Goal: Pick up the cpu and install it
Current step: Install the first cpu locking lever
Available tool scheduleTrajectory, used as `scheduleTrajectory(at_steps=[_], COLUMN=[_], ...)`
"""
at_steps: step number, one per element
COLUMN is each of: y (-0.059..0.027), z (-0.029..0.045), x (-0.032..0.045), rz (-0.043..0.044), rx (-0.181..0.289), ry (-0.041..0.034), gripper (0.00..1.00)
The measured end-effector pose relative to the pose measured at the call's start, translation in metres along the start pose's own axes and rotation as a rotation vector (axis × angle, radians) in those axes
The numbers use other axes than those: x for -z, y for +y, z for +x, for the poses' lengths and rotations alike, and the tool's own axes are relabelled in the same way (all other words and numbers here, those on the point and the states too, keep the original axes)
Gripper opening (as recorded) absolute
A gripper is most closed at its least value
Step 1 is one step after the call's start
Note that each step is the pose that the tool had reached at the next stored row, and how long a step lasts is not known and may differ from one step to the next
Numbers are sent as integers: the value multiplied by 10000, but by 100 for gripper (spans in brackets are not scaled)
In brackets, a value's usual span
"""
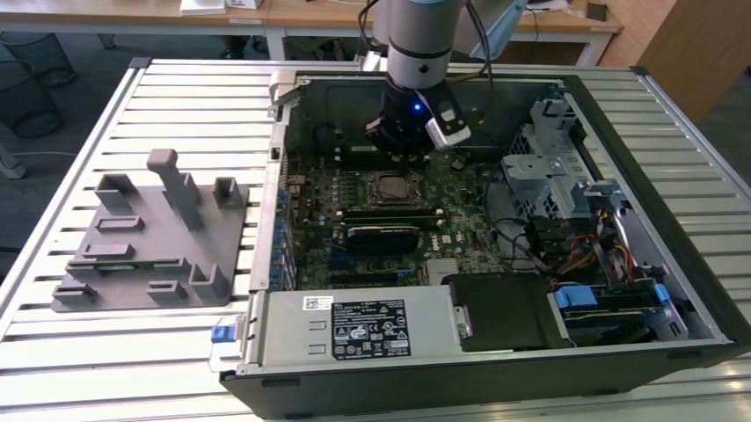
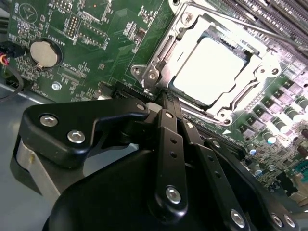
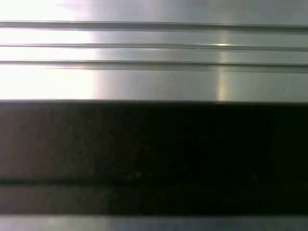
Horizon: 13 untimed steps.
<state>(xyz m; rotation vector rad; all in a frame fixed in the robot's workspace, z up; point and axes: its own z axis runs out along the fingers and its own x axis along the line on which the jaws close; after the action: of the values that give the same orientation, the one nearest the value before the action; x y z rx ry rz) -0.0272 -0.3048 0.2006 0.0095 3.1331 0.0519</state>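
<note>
One small square silvery-white cpu [image 2: 209, 72] sits seated in the metal-framed socket [image 2: 154, 72]; the black gripper [image 2: 166, 98], fingers closed together and empty, hovers just beside it.

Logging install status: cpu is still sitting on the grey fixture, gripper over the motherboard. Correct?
No. The cpu already sits in the socket on the motherboard, as the second wrist view shows. The gripper is indeed over the motherboard.
</note>
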Motion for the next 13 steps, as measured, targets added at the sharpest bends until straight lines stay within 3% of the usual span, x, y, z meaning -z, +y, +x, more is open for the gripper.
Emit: scheduleTrajectory(at_steps=[6,11,13], y=[-4,-3,-4], z=[-4,-14,-15], x=[-35,-58,-59], rz=[162,158,76], rx=[1,1,0], ry=[16,31,35], gripper=[11,11,11])
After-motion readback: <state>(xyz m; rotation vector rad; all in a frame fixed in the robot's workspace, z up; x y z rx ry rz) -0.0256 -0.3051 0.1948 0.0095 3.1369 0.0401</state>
